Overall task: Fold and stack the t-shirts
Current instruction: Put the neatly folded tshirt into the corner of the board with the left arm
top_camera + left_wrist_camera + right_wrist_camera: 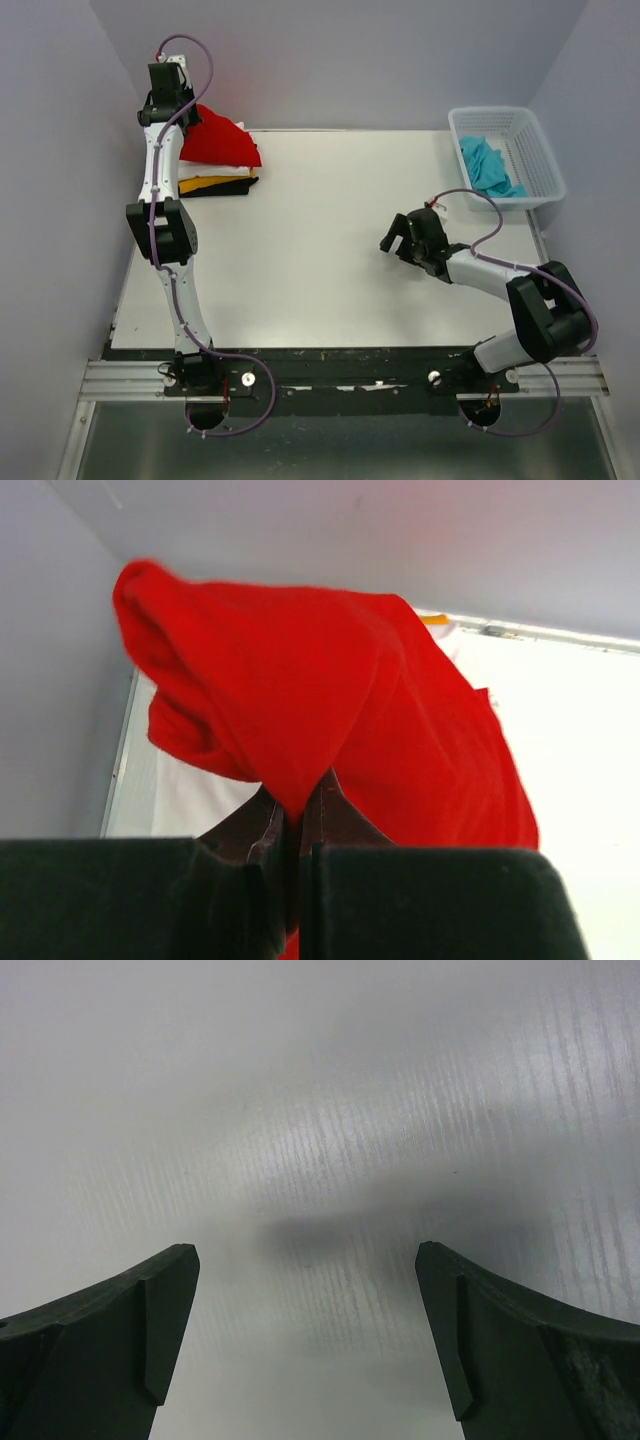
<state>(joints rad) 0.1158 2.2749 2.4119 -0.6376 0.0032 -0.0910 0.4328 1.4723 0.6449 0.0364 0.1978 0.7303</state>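
With the left gripper (297,818) clamped on the red t-shirt (330,690) over the pile of folded shirts (215,184) at the table's (320,260) far-left corner and the right gripper (305,1330) spread empty, the turquoise t-shirt (488,165) lay unfolded in the basket (541,150), seemingly the last left.

White lattice basket (541,150) sitting at upper right of the frame, on a corner of the white surface (320,240). Metal rail (120,378) running along the bottom.
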